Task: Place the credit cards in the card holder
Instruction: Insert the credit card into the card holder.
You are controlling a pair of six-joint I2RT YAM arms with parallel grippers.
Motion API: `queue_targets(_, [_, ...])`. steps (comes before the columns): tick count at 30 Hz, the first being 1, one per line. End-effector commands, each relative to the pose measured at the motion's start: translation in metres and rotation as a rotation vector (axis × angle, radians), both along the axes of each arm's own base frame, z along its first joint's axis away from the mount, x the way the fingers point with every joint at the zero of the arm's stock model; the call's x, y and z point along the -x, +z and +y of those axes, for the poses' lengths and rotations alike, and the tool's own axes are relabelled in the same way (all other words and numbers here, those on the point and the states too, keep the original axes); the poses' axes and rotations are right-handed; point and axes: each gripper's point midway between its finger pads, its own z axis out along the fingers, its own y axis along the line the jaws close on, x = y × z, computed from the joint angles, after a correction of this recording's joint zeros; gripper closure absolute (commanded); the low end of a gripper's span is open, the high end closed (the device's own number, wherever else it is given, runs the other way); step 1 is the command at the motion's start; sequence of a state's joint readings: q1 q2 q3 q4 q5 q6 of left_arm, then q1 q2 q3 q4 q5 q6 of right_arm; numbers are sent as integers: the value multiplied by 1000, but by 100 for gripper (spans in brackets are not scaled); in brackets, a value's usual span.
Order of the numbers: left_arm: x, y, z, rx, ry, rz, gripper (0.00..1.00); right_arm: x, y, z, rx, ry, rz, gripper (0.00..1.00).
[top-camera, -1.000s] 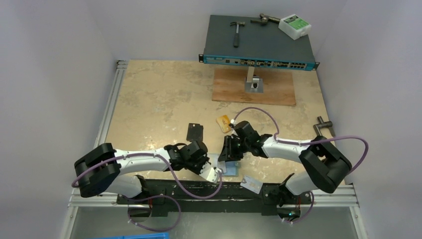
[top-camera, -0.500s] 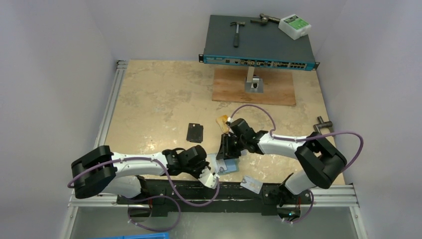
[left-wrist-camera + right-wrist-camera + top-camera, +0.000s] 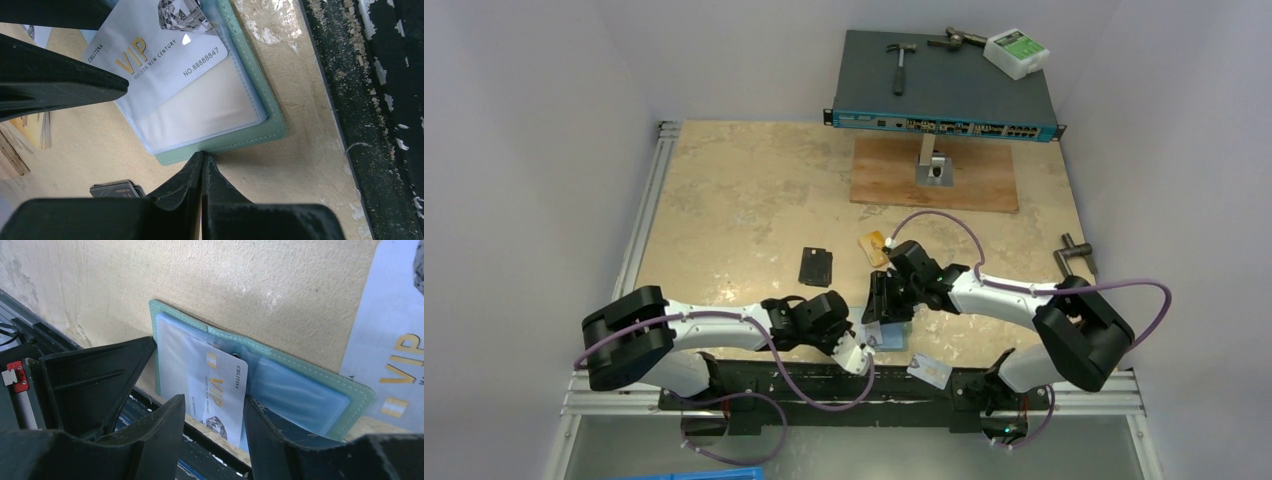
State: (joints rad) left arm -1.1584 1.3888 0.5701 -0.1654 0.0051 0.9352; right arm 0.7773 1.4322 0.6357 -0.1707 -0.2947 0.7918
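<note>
Right wrist view, right fingers parted astride 1 credit card on open card holder, left fingers closed on the holder's edge

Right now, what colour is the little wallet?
The wallet is teal-green outside, with pale blue see-through pockets inside. The right wrist view shows it best.

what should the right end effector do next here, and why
Probably push the VIP card deeper into the card holder: it sits skewed, only partly sleeved, between the parted jaws of the right end effector; the shut left end effector meets the rim.
</note>
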Motion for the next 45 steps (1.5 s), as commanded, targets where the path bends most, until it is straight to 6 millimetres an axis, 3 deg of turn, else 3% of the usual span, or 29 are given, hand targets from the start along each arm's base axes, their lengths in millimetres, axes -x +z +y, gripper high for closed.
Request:
queue_targets(1, [5, -11, 9, -55, 2, 27, 100, -3, 12, -3, 17, 4, -42, 53])
queue_targets(6, [6, -11, 11, -67, 10, 37, 100, -4, 10, -8, 46, -15, -42, 50])
queue_targets(19, [6, -10, 8, -63, 16, 41, 100, 21, -4, -1, 13, 7, 14, 50])
queue_targets(27, [6, -11, 9, -71, 15, 43, 100, 26, -1, -9, 12, 0, 4, 50])
queue_targets(39, [-1, -5, 5, -51, 28, 6, 100, 17, 11, 25, -20, 56, -30, 52])
queue_targets(45, [0, -7, 3, -34, 28, 1, 100, 19, 10, 32, -22, 76, -31, 52])
